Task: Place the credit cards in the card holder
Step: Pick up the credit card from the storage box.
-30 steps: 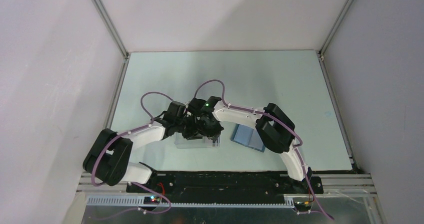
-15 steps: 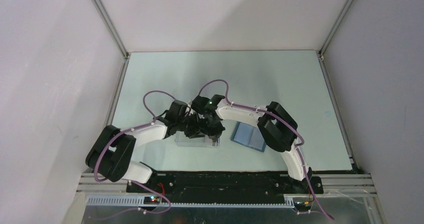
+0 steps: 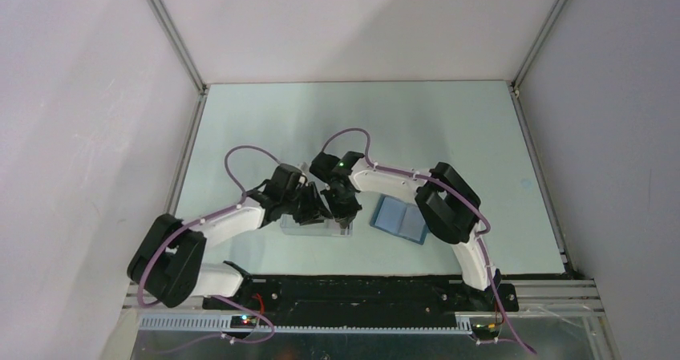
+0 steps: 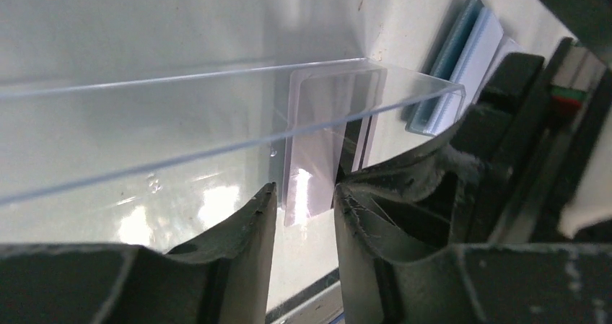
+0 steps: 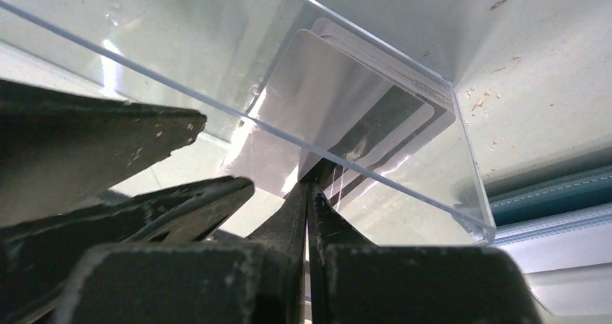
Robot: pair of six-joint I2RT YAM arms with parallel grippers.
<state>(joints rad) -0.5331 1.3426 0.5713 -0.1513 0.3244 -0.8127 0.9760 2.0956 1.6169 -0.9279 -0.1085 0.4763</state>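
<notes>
Top view: a clear, rigid plastic box (image 3: 309, 228) sits on the pale green bench (image 3: 449, 127), with the left fingers (image 3: 311, 208) and right fingers (image 3: 345, 214) over it. The flat teal-blue rectangular card holder (image 3: 398, 218) lies open just right of the box.

Left wrist view: the matte black left fingers (image 4: 304, 201) stand partly apart, and no grip is confirmed. Thin whitish credit cards (image 4: 328, 115) with a black stripe lean in the box's corner.

Right wrist view: the right fingers (image 5: 308, 208) are pressed together at the front card's lower edge. Whether a card is pinched cannot be told.
</notes>
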